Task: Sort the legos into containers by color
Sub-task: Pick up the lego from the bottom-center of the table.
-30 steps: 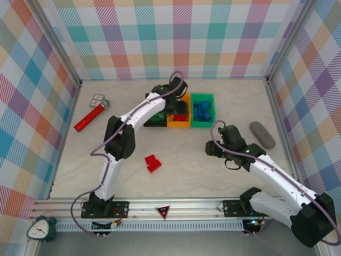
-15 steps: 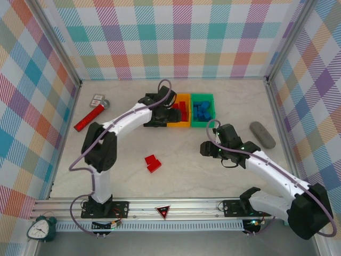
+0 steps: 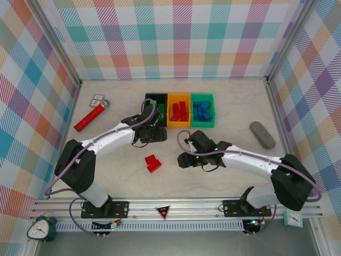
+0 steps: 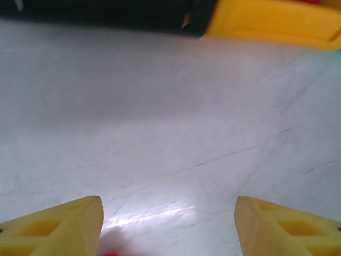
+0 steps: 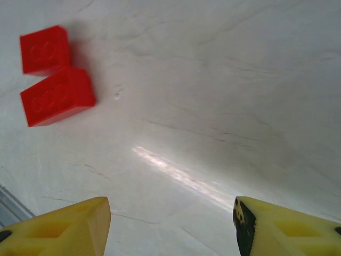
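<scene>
The left end effector [image 4: 168,224] and right end effector [image 5: 170,224] are hovering parted and empty near the red legos [image 3: 153,163] (two, touching). Reaching together, they are risking colliding.

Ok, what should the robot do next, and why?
Probably move the right gripper toward the two red legos on the table and pick one up. It's open and empty, they lie loose just ahead, and the orange container holds the other reds.

Bare table [image 3: 122,178] lies all around the two red legos [image 3: 153,162]. The left gripper [image 3: 160,136] hangs just behind them, the right gripper [image 3: 183,160] just to their right. The three bins [image 3: 179,126] stand farther back.
</scene>
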Controlling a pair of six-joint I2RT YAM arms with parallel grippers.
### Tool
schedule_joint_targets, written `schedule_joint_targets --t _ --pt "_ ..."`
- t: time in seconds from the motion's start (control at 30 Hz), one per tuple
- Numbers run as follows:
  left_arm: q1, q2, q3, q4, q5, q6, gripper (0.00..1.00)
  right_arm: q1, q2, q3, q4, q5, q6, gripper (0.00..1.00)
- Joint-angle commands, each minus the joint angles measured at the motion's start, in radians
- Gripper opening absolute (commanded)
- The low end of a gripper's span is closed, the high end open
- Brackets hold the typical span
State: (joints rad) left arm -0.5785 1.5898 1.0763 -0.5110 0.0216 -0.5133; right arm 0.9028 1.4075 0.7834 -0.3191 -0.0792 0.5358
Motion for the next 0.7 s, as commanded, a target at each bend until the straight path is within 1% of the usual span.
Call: schedule_joint_targets --t 0.0,0.1,0.17,0.2,0.27,0.33,0.47,0.67 --pt "0.036 -0.038 -0.034 0.017 0.012 -0.033 0.66 0.076 0.068 0.086 0.041 0.036 -0.001 0.64" --pt "0.066 -0.063 -0.068 0.036 0.027 -0.04 0.66 0.157 0.157 0.168 0.028 0.066 -0.047 0.67" --pt "0.095 -0.082 -0.088 0.052 0.046 -0.049 0.66 0.215 0.229 0.242 -0.014 0.115 -0.086 0.73" --pt "0.108 -0.09 -0.096 0.058 0.054 -0.053 0.66 0.235 0.26 0.275 -0.036 0.145 -0.104 0.75" --pt "0.139 -0.115 -0.115 0.07 0.077 -0.061 0.67 0.267 0.33 0.35 -0.087 0.204 -0.129 0.81" --pt "0.162 -0.137 -0.124 0.058 0.076 -0.056 0.67 0.279 0.387 0.408 -0.121 0.227 -0.146 0.83" --pt "0.199 -0.18 -0.137 0.006 0.028 -0.036 0.68 0.294 0.481 0.498 -0.171 0.263 -0.162 0.85" --pt "0.26 -0.244 -0.187 0.004 0.05 -0.025 0.69 0.294 0.559 0.579 -0.253 0.342 -0.141 0.86"
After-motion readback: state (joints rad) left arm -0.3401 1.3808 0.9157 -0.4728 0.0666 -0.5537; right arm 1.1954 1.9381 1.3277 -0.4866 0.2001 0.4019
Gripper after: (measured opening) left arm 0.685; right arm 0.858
